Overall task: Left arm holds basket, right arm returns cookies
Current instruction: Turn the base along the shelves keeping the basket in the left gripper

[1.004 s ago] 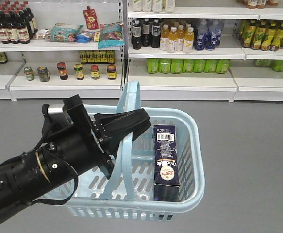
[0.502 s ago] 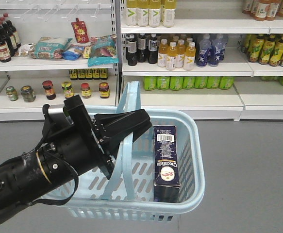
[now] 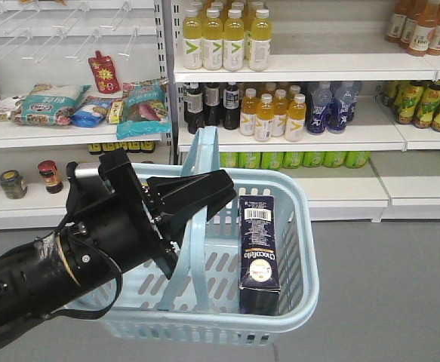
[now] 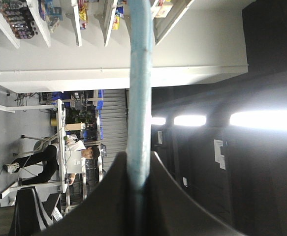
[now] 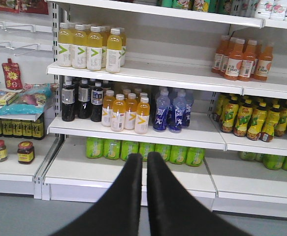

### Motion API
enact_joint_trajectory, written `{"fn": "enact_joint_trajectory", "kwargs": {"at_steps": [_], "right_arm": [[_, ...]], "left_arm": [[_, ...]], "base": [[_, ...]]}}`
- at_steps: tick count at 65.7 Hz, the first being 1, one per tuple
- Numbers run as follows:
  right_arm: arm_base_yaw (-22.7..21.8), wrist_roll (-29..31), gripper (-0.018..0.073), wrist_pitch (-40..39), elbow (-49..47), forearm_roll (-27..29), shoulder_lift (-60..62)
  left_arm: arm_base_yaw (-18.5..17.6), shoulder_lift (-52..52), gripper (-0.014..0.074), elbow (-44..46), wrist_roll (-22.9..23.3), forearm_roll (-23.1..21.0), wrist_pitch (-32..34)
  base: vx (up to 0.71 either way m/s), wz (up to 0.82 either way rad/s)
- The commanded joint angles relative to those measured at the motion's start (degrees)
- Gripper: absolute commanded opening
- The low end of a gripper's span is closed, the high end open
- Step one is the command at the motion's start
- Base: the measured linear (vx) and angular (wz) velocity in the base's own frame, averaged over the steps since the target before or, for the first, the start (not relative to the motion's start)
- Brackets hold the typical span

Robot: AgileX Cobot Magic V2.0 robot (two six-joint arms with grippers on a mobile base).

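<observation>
In the front view the light blue basket point(image 3: 309, 249) hangs in the air, held by one upright hoop handle point(image 3: 199, 226). My left gripper point(image 3: 218, 188) is shut on that handle, its black arm reaching in from the lower left. The left wrist view shows the handle point(image 4: 139, 73) pinched between the left gripper's point(image 4: 139, 157) two dark fingers. The navy cookies carton point(image 3: 258, 249) stands upright inside the basket on its right side, barcode label on top. My right gripper point(image 5: 144, 156) shows only in the right wrist view, shut and empty, facing the shelves.
White store shelves fill the background, with yellow drink bottles point(image 3: 223, 34) on top. Dark and orange bottles point(image 3: 257, 113) fill the middle shelf and green cans point(image 3: 295, 158) sit below. Snack bags point(image 3: 140, 105) and jars point(image 3: 12, 183) are left. Grey floor lies underneath.
The shelves have grown larger and slid left in the front view, so the view has moved closer and rightward. The basket, cookies and left gripper keep their places in the frame.
</observation>
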State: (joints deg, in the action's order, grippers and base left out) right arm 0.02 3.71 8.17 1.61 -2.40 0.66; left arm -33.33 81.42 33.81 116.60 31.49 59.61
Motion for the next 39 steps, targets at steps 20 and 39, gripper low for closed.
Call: {"fn": "enact_joint_trajectory", "kwargs": {"at_steps": [20, 39], "right_arm": [[-0.07, 0.31, -0.0003, -4.36, 1.01, -0.29, 0.64], [-0.07, 0.31, -0.0003, -4.36, 1.01, -0.29, 0.64]], "left_arm": [[-0.40, -2.35, -0.0003, 1.61, -0.01, -2.58, 6.58], [-0.40, -2.35, -0.0003, 1.61, -0.01, -2.58, 6.58]], "base": [[0.47, -0.04], [0.45, -0.04]]}}
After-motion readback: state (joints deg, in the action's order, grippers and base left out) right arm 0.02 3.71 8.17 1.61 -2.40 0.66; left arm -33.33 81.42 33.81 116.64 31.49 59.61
